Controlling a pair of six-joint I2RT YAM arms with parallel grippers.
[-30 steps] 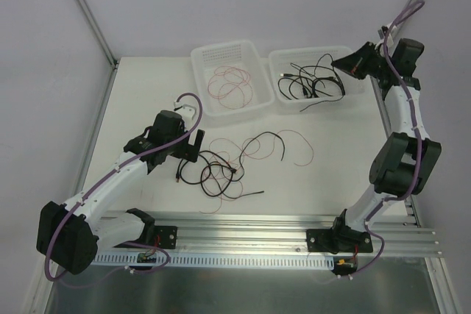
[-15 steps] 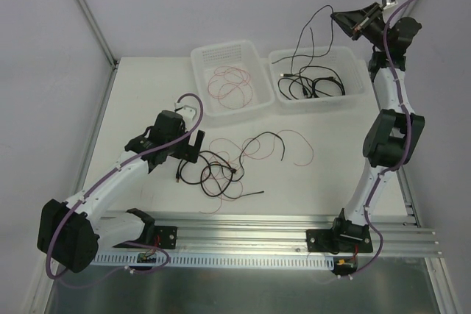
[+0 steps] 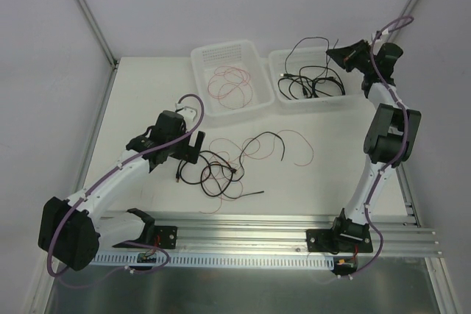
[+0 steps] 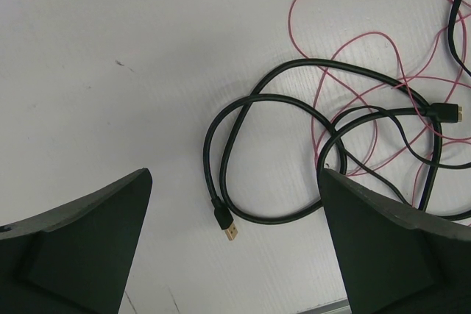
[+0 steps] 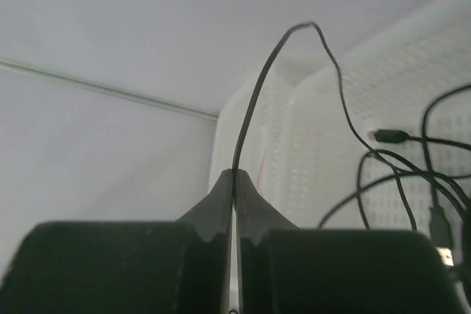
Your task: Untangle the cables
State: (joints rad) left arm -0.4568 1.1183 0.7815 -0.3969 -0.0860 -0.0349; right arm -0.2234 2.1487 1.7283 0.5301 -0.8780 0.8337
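A tangle of black and red cables (image 3: 221, 167) lies on the white table in front of the bins. My left gripper (image 3: 193, 145) hovers at its left edge, open; in the left wrist view a black cable loop (image 4: 213, 145) with a gold USB plug (image 4: 230, 232) lies on the table between my wide-apart left gripper (image 4: 234, 178) fingers, crossed by red wire (image 4: 346, 42). My right gripper (image 3: 333, 53) is above the right bin's back corner, shut on a thin black cable (image 3: 309, 38) that arcs down into the bin. The right wrist view shows that cable (image 5: 254, 93) pinched at the right gripper (image 5: 235, 174) tips.
Two white perforated bins stand at the back. The left bin (image 3: 221, 112) holds red wires (image 3: 232, 82). The right bin (image 3: 316, 102) holds several black cables (image 3: 309, 86). Aluminium rail (image 3: 250, 229) runs along the near edge. Grey walls enclose the table.
The right arm lifted the black cable high above the right bin, then came back down and forward with it. The left arm and the table tangle have not moved.
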